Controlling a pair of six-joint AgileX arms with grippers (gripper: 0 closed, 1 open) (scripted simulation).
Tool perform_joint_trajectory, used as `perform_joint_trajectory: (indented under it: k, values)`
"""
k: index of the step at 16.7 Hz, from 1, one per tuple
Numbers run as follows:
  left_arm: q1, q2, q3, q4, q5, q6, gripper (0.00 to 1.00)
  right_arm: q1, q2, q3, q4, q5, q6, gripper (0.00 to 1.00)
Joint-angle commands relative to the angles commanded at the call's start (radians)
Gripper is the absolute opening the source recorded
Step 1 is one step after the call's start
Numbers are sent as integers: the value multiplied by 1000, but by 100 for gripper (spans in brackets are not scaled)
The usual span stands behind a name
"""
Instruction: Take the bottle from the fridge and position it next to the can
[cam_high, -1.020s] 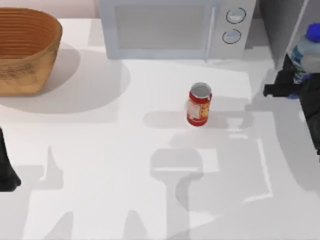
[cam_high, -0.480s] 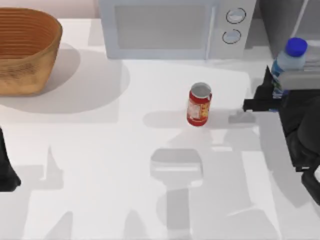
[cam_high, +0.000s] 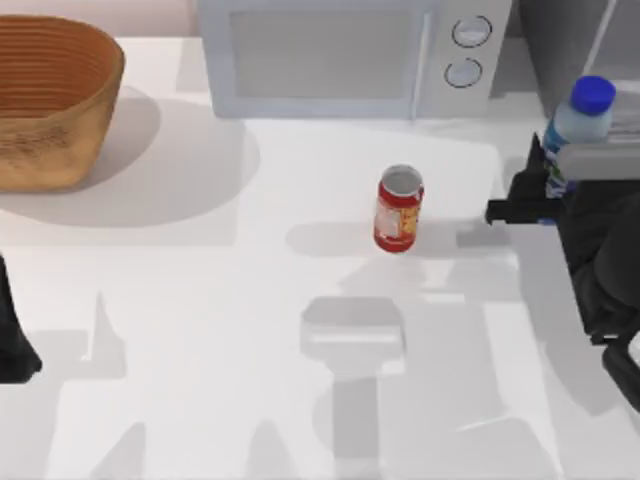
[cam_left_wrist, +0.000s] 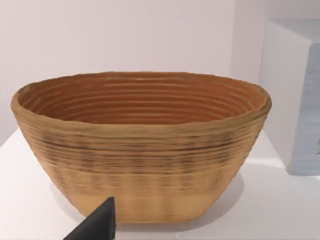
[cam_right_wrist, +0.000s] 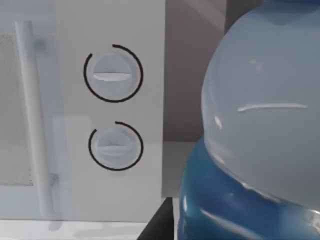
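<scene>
The red can (cam_high: 399, 208) stands upright mid-table, in front of the white microwave. At the table's right edge, the clear blue bottle (cam_high: 578, 128) with its blue cap is upright in my right gripper (cam_high: 548, 182), which is shut on its lower body. It is just in front of the dark grey fridge (cam_high: 565, 40), well to the right of the can. In the right wrist view the bottle (cam_right_wrist: 260, 140) looms close. My left arm (cam_high: 10, 340) is parked at the left edge, and one dark fingertip (cam_left_wrist: 97, 226) shows in its wrist view.
A white microwave (cam_high: 340, 55) with two round knobs (cam_right_wrist: 114, 74) stands at the back, left of the fridge. A woven basket (cam_high: 50, 100) sits at the back left and also shows as a basket (cam_left_wrist: 140, 145) in the left wrist view.
Over the last second my right gripper carried the bottle leftward out of the fridge's mouth. In the last half second it has barely moved. The can and left arm stayed put.
</scene>
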Motion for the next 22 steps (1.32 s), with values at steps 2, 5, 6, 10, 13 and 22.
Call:
perform_joint_trajectory:
  k: [2, 5, 6, 10, 13, 22]
  values:
    - [0, 0, 0, 0, 0, 0, 100, 0, 0, 0, 0, 0, 0, 30]
    - [0, 0, 0, 0, 0, 0, 100, 0, 0, 0, 0, 0, 0, 53]
    - [0, 0, 0, 0, 0, 0, 100, 0, 0, 0, 0, 0, 0, 60]
    - [0, 0, 0, 0, 0, 0, 100, 0, 0, 0, 0, 0, 0, 90]
    - [0, 0, 0, 0, 0, 0, 100, 0, 0, 0, 0, 0, 0, 100]
    - [0, 0, 0, 0, 0, 0, 100, 5, -6, -16, 12, 7, 0, 100]
